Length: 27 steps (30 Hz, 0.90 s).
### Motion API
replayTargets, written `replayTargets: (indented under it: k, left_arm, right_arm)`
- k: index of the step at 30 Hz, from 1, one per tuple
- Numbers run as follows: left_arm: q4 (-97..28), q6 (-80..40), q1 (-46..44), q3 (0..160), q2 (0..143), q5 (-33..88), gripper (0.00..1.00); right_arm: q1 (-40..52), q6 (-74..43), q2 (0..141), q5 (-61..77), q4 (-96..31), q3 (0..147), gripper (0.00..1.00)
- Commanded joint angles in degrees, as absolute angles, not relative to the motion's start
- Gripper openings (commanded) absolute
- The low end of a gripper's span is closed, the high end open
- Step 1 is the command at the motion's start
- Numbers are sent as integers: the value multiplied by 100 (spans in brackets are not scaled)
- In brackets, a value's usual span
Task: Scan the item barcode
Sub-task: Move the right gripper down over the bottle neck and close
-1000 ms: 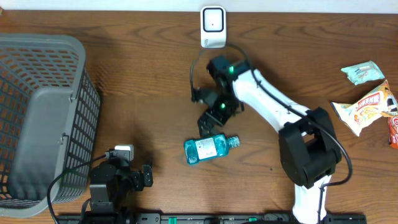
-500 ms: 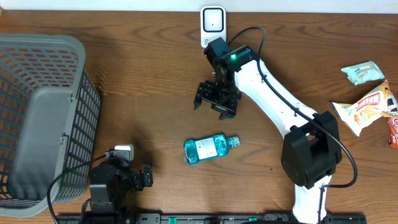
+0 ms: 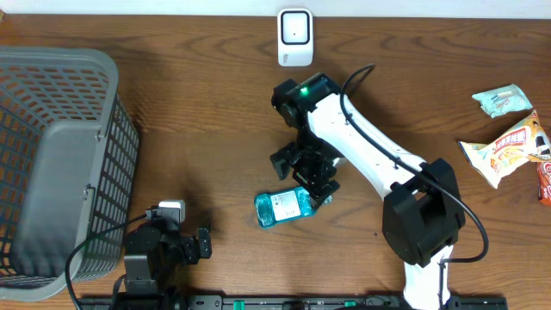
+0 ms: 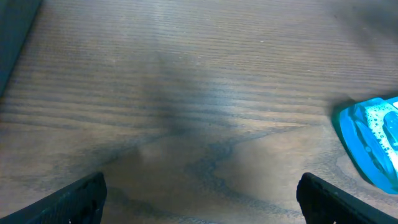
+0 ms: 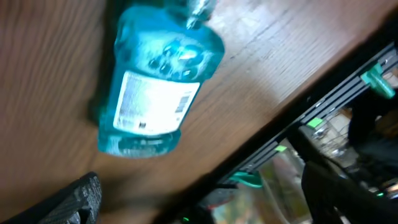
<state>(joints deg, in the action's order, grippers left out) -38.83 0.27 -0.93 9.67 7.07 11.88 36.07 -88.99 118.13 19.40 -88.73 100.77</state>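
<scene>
Two grippers are standing with jaws wide apart — the right gripper [image 3: 308, 176] is hovering over the blue bottle [image 3: 284, 208], which is lying on its side on the table [image 3: 198, 112]; the left gripper [image 4: 199, 198] is resting well apart.

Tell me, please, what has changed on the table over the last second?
The right gripper pulled back toward the scanner, then swung down again over the cap end of the blue bottle, jaws open, nothing held. The bottle, the left gripper, the basket and the snack packets stayed put.

Overhead top-down, wrist views low — bottle [image 3: 284, 208] shared
</scene>
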Motion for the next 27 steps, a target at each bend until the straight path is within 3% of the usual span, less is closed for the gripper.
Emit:
replayTargets:
  k: [1, 4, 20, 27]
  left_arm:
    - [-3951, 84, -95, 937, 698, 1194, 98]
    - [-3951, 84, -95, 937, 698, 1194, 98]
    - [-3951, 84, -95, 937, 698, 1194, 98]
    - [-3951, 84, -95, 937, 698, 1194, 98]
  right_arm:
    - [3642, -9922, 11883, 1540, -8892, 9955, 98]
    - [3632, -10116, 12009, 1391, -8801, 9828, 99]
    - [3454, -10103, 13393, 1664, -8519, 9765, 87]
    - [3503, -10108, 13911, 1621, -8680, 9745, 74]
